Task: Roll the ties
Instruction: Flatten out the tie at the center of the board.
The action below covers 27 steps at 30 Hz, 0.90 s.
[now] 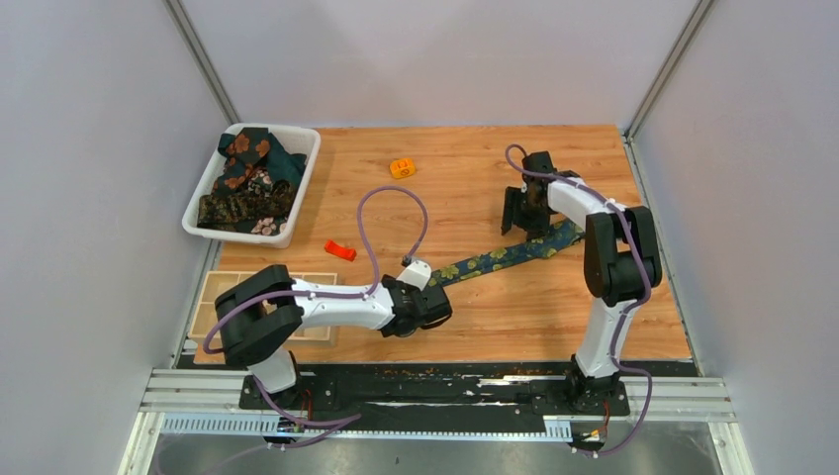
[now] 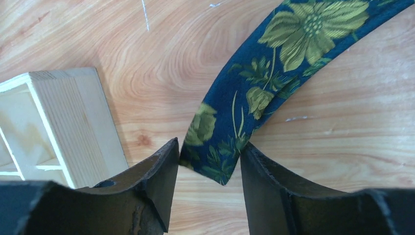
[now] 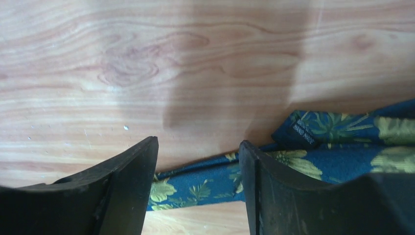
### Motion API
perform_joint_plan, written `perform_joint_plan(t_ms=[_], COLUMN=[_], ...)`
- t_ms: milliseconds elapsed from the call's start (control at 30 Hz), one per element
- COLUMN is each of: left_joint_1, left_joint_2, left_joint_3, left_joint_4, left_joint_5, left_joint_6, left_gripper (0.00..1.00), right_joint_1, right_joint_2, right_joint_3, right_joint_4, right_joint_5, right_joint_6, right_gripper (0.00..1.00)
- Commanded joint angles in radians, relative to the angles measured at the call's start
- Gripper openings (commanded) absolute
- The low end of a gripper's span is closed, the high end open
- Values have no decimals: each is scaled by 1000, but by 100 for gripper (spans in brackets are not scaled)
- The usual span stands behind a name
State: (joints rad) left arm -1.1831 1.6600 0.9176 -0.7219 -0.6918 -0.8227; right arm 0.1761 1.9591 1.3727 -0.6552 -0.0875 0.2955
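A navy tie with yellow-green flowers point(image 1: 510, 253) lies flat and unrolled on the wooden table, running diagonally between the two grippers. My left gripper point(image 1: 435, 295) is low over its narrow blunt end. In the left wrist view the gripper point(image 2: 208, 159) is open and the tie's tip point(image 2: 220, 156) lies on the table between the fingertips. My right gripper point(image 1: 521, 224) is over the other end. In the right wrist view it point(image 3: 198, 154) is open, and the tie point(image 3: 205, 188) passes under and between the fingers; a folded part with a label point(image 3: 303, 132) lies to the right.
A white bin point(image 1: 297, 139) at the back left holds several dark green floral ties point(image 1: 247, 178). A small orange piece point(image 1: 402, 168) and a red piece point(image 1: 339, 250) lie on the table. A wooden compartment tray point(image 1: 210, 297) sits at the near left and also shows in the left wrist view point(image 2: 63, 122).
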Motion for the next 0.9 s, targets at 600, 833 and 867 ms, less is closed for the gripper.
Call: perform_joint_plan(t_ms=[600, 833, 867], left_joint_1=[-5, 55, 74], left_joint_2=[-397, -402, -390], left_joint_3=[-80, -80, -83], left_joint_4=[-37, 142, 176], left_joint_5=[17, 127, 144], left_joint_6=[178, 157, 158], left_gripper=[92, 84, 83], right_joint_1=[66, 60, 59], right_joint_2=[-106, -38, -36], right_joint_3=[-76, -62, -63], right_joint_4=[-84, -75, -74], right_joint_5=[476, 534, 539], right_joint_6=[-48, -50, -48], right_gripper=[64, 52, 49])
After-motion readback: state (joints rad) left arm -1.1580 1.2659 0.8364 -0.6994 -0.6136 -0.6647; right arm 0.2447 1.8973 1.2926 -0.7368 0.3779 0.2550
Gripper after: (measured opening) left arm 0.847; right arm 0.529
